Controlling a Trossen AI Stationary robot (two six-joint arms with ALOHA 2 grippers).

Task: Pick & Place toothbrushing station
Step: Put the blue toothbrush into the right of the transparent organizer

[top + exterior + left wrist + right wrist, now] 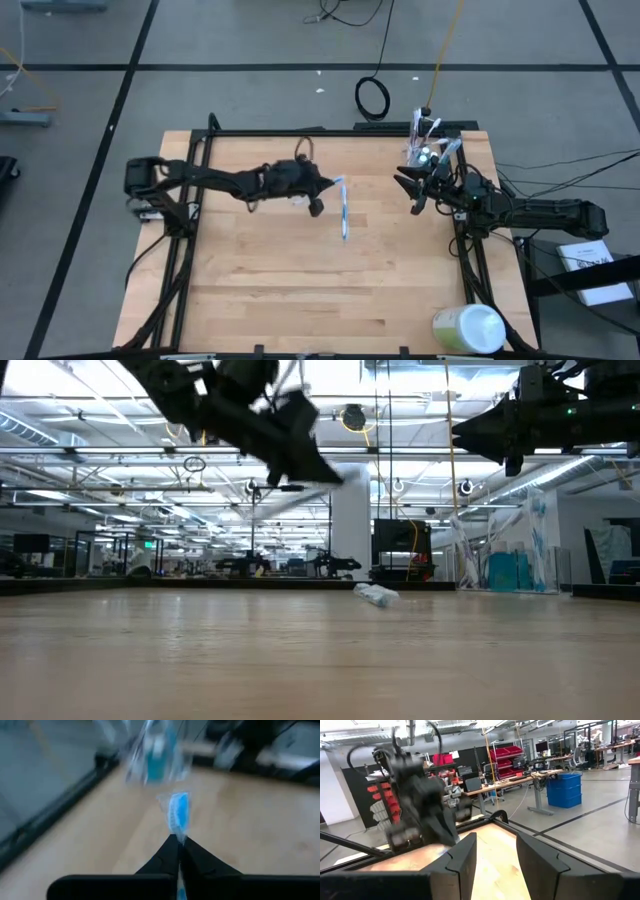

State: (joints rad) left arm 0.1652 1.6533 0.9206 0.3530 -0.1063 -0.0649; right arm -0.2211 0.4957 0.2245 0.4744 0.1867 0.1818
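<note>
Pinching a blue brush (178, 810) partway along, fingers together on it above mid-worktop (280, 280), the left claw (330, 186) risks it swinging or slipping before the cup (424, 152) beside the empty, parted right claw (412, 190) ahead.

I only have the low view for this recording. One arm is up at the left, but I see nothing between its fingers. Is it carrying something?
Observer: Yes. The left gripper is shut on a blue toothbrush, per its wrist view.
Operator: Where is the cup?
Observer: From above, the clear cup of brushes stands at the table's far right corner.
Operator: And the right gripper?
Observer: The right gripper is open and empty, beside the cup.
</note>
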